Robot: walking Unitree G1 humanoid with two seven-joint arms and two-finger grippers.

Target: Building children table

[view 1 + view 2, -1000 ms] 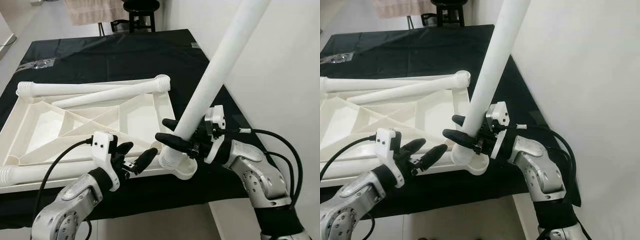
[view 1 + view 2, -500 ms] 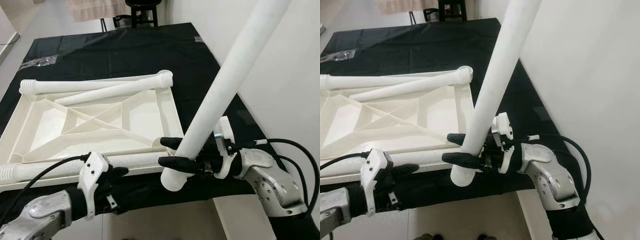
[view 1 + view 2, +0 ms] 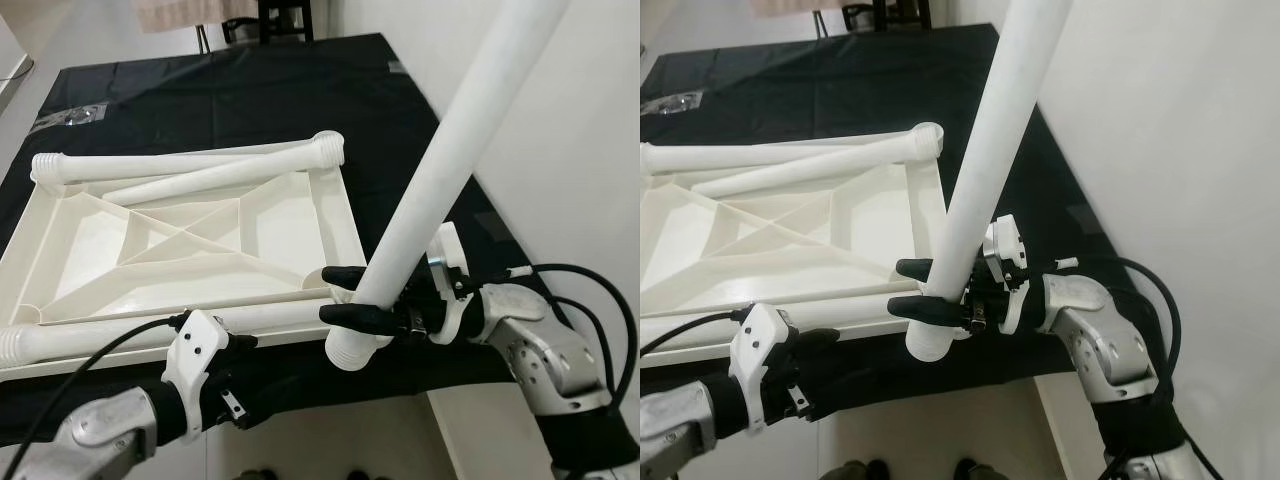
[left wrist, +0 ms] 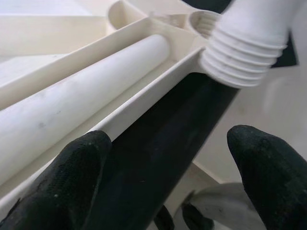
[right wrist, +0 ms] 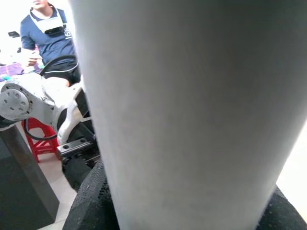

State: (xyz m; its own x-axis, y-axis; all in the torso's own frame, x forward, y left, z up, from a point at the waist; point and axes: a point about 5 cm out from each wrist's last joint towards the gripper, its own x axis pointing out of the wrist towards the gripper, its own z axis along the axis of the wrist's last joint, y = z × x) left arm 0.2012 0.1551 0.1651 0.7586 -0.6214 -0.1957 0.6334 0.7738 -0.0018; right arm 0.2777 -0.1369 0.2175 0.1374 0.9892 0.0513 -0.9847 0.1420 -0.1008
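Observation:
A white plastic tabletop (image 3: 290,235) lies upside down on the black-covered table. My right gripper (image 3: 330,293) is shut on a long white leg (image 3: 440,170), which tilts up and away to the right. The leg's threaded end (image 3: 350,352) hangs just off the tabletop's near right corner, close to the corner socket (image 4: 204,21). Another leg (image 3: 130,335) lies along the tabletop's near edge. My left gripper (image 4: 168,177) is open and holds nothing. It sits low at the table's front edge, left of the threaded end (image 4: 244,52).
Two more white legs (image 3: 190,165) lie along the tabletop's far side. The black cloth (image 3: 250,90) stretches back to a dark stool (image 3: 285,15). A white wall (image 3: 560,120) runs close along the right. A person (image 5: 48,33) and a red stool (image 5: 41,139) appear behind.
My left gripper has dropped from the tabletop's near edge toward the table's front edge. The held leg's threaded end has come off the corner socket, slightly toward me.

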